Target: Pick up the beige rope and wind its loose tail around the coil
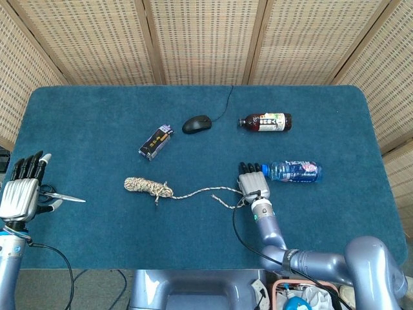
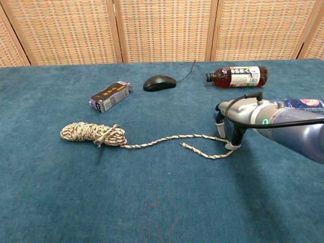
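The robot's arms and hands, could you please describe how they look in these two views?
Both arms are glossy silver-blue tubes with rounded joints. The left hand has a ribbed silver back and black fingers. The right hand looks the same from above; the chest view shows pale fingertips, a small green light on the wrist and a black cable looping over it.

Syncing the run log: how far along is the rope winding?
Done: nothing wound. The coil lies on the table, its tail trailing loose. In hand: right hand has its fingers down at the tail's bend; grasp unclear. Left hand waits at the table edge. Left: lifting the rope and winding the tail.
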Tool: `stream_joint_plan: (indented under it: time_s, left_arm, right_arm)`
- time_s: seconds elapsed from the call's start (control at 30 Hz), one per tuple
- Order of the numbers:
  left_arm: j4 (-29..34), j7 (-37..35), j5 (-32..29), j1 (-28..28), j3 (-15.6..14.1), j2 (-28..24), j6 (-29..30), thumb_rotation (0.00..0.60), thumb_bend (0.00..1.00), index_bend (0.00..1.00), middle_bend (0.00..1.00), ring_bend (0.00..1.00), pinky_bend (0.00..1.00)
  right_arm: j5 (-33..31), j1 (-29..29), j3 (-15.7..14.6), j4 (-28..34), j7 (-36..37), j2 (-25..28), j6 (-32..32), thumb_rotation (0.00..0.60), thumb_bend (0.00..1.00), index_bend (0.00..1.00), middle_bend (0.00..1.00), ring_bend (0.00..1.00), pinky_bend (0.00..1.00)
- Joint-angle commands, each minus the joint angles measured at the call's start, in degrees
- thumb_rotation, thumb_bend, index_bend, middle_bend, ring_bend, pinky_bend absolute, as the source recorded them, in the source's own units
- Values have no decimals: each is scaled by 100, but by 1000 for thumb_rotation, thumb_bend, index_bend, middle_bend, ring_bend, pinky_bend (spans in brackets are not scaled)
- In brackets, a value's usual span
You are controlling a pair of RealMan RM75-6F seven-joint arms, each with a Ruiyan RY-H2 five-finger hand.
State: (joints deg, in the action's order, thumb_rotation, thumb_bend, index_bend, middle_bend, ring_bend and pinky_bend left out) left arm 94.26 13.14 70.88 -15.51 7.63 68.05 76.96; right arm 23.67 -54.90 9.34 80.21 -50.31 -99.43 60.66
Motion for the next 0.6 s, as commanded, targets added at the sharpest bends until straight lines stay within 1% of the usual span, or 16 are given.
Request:
stream_joint_plan:
  time_s: [0.03,0.2,0.33,0.47,0.6]
  left_arm:
    - [0,-9,5,3,2,-3,0,600,12,0,0,0,0]
    - [-13,-25,-11,5,14,-10,-20,600,11,0,0,0,0]
    - [-14,-22,-16,-2,17,-10,-43,600,11,0,0,0,0]
    - [-10,-14,-19,-2,16,-8,-54,600,11,0,0,0,0]
    - [-8,-13,-22,-5,17,-6,-69,600,11,0,0,0,0]
  right_arm:
    - [28,0,6,-48,-12,-38,-10,600,290,498,0,0,0]
    - [99,31,-4,-153,15,-95,-69,600,369,562,0,0,0]
    - [163,57,-21,-172,25,-89,-100,600,411,577,0,0,0]
    - [230,91,-19,-165,75,-63,-148,600,434,591,0,0,0]
    - [433,147,-13,-148,238,-42,-176,600,437,638,0,0,0]
